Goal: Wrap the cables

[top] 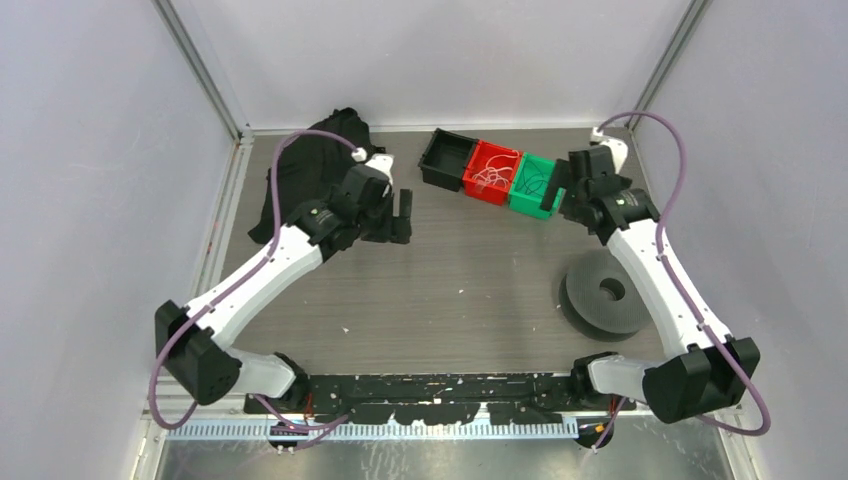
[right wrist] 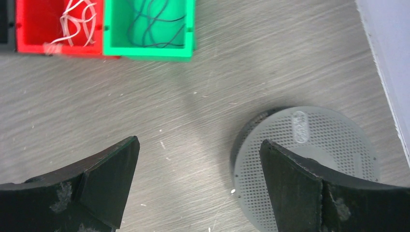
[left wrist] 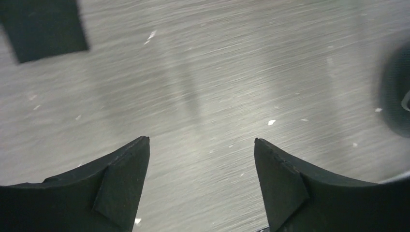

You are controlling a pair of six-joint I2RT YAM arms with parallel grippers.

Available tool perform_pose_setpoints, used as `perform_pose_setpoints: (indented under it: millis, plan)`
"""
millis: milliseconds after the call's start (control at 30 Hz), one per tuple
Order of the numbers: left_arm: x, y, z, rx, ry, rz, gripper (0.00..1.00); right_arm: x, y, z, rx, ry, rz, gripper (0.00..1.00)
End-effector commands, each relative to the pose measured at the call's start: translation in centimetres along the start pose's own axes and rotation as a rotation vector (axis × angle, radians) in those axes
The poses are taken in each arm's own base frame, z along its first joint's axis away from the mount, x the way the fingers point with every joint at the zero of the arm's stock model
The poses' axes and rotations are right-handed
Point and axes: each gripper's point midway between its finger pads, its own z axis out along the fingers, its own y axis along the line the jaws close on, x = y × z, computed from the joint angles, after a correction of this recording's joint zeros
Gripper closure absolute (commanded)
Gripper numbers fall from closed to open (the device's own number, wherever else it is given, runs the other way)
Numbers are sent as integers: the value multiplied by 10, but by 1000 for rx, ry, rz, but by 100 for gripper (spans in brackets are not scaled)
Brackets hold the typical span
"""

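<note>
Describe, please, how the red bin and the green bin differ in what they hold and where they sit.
The red bin holds curly white cables; the green bin holds thin dark wires. The red bin sits mid-row, between the black bin and the green bin; the green bin ends the row. Both are open-topped, rectangular and similar in size, and they stand side by side, touching.

Tabletop (left wrist: 217, 72) motion-blurred, dark disc (left wrist: 395, 92) cut by right edge in left wrist view; in right wrist view, cables (right wrist: 77, 21) cropped at top edge, black bin (right wrist: 5, 24) at left edge
</note>
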Motion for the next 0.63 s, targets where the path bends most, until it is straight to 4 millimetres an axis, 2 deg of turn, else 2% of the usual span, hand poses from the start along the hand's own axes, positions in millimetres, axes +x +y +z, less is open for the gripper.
perform_pose_setpoints:
  millis: [0,67,167,400,500,600]
  plan:
    - [-2,50,-41,-219,-57,23,16,-23,27,-6,-19,-88,-34,0]
    - [-4,62,-50,-283,-79,18,12,-17,36,-1,-35,-69,-35,0]
    - [-6,73,-55,-345,-93,17,11,-14,45,4,-59,-63,-26,0]
    - [1,73,-48,-348,-41,43,13,-18,52,7,-75,-63,-19,0]
    - [-3,80,-50,-390,-76,36,14,-18,51,7,-77,-67,-16,0]
    - [-9,79,-53,-380,-122,18,14,-18,51,7,-76,-66,-16,0]
